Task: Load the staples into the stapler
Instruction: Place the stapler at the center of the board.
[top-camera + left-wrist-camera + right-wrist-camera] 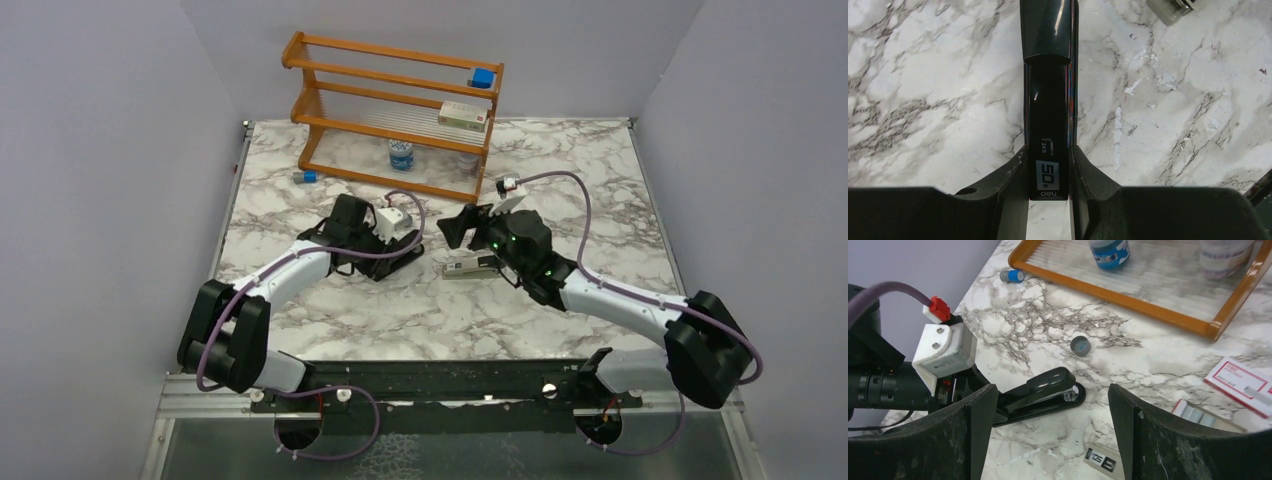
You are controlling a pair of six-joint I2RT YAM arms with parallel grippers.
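The stapler (1043, 390) is slim and black, lying closed on the marble table (380, 320). My left gripper (1049, 160) is shut on the stapler's (1048, 100) rear end, at its "deli 50" label, and the bar runs away from the fingers. In the top view the left gripper (385, 250) sits left of centre. My right gripper (1052, 390) hangs open above the table, facing the stapler, with nothing between its fingers (973, 425). In the top view it (462, 228) is right of the stapler (400, 262). Silvery staples (1195, 414) lie in an opened box at the right.
A red-and-white box flap (1243, 382) lies beside the staples. A grey labelled box (1105, 460) sits near my right fingers. A grey cap (1080, 346) and a blue cap (1012, 276) lie loose. An orange wooden rack (400, 100) with bottles stands at the back.
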